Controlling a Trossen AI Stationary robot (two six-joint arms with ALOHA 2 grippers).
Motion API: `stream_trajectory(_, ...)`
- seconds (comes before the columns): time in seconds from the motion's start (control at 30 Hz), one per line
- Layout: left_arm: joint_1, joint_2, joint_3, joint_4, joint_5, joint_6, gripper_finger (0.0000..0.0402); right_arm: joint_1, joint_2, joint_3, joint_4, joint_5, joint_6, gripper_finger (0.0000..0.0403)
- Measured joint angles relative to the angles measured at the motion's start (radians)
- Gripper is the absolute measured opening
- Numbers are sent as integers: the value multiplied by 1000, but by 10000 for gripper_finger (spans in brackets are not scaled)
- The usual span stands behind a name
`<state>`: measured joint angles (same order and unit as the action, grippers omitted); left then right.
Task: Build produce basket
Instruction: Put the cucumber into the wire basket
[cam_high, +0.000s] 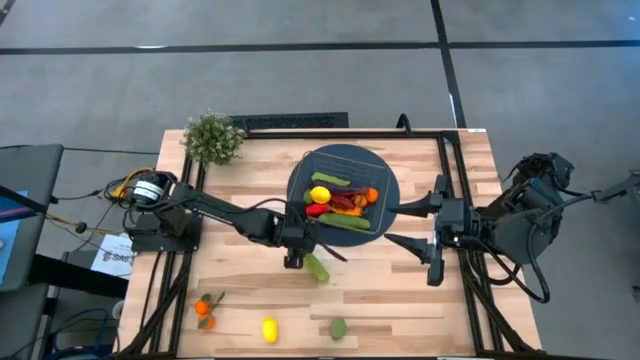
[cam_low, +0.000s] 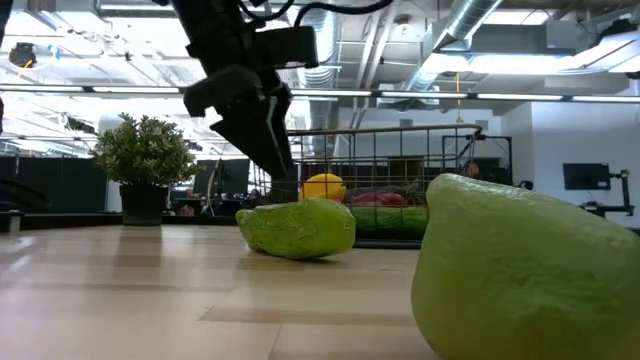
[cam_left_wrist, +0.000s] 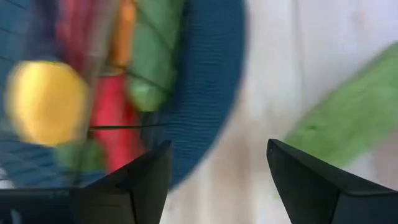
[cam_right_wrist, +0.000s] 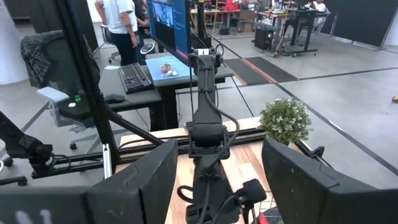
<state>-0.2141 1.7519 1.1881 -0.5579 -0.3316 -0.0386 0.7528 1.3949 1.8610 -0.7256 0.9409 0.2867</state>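
Observation:
The wire basket (cam_high: 352, 158) rests on a round dark blue mat (cam_high: 390, 190) at the table's middle. It holds a lemon (cam_high: 320, 195), a red pepper (cam_high: 318, 209), cucumbers (cam_high: 345, 221) and an orange piece (cam_high: 371, 195). A loose green cucumber (cam_high: 317, 267) lies on the wood just in front of the mat. My left gripper (cam_high: 293, 258) hangs open close beside this cucumber (cam_left_wrist: 348, 118), tilted downward, with bare table between its fingers. My right gripper (cam_high: 405, 225) stands open, raised high to the right of the basket, with nothing in it.
Near the front edge lie a leafy sprig with small oranges, a lemon (cam_high: 269, 329) and a green fruit (cam_high: 338, 328), which looms large in the low view (cam_low: 520, 270). A bushy potted plant (cam_high: 212, 137) stands at the far left corner.

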Motion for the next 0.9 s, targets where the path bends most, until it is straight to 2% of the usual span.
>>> stream_trajectory(0.13, -27, 0, 0, 0, 163, -37, 249, 0, 0, 0, 0, 0, 0, 255)
stream_trajectory(0.23, -70, 0, 0, 7, 196, -17, 249, 0, 0, 0, 0, -1, 0, 255)
stream_trajectory(0.33, -119, 0, 0, 23, 191, 42, 249, 0, 0, 0, -2, -1, 0, 255)
stream_trajectory(0.57, -161, 0, 0, 101, 84, 104, 249, 0, 0, 0, -3, -1, 1, 255)
stream_trajectory(0.9, -146, 0, 1, 113, 127, 136, 249, 0, 11, 0, 4, -1, 3, 255)
